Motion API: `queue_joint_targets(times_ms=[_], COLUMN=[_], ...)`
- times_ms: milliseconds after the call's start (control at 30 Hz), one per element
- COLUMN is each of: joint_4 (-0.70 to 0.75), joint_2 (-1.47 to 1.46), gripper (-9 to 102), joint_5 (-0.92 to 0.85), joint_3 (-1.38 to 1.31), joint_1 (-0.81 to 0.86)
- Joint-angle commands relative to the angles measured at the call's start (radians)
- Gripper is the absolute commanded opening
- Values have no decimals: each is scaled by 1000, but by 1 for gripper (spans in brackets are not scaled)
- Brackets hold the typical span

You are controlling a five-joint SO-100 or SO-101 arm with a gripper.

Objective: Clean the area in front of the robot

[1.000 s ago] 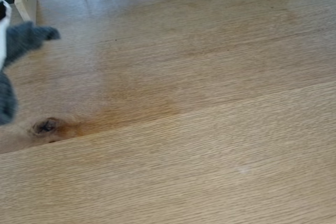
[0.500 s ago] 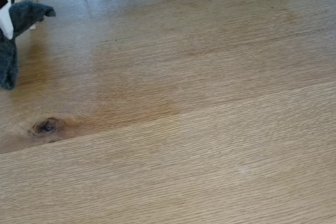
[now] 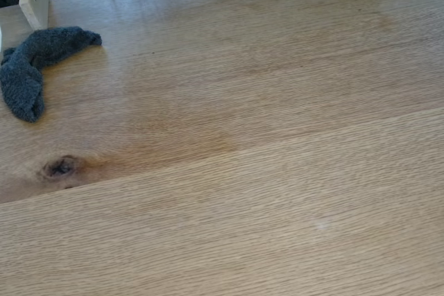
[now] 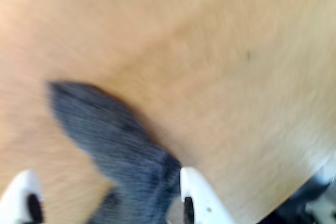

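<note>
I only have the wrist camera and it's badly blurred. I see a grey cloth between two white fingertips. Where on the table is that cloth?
Observer: In the fixed view the cloth lies flat on the table at the far left, bent like a boomerang, just below the leg of a pale raised shelf.
Operator: Is there anything else on the wood near it?
Observer: A dark knot sits in the wood below the cloth, apart from it.
Operator: Any spot worth wiping?
Observer: A faint amber patch shows to the right of the knot, near the middle. I cannot tell whether it is a stain or just grain.
</note>
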Motion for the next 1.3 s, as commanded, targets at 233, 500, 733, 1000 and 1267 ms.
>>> queue_joint_targets(times_ms=[233,500,733,1000,1267], joint_4=[137,195,219,388,387], joint_2=[459,868,1348,1479,1479], gripper=[0,0,0,0,0], joint_5=[253,256,164,204,215], joint_3=[14,408,962,1232,1216], joint_1=[-732,-785,-785,-767,-773])
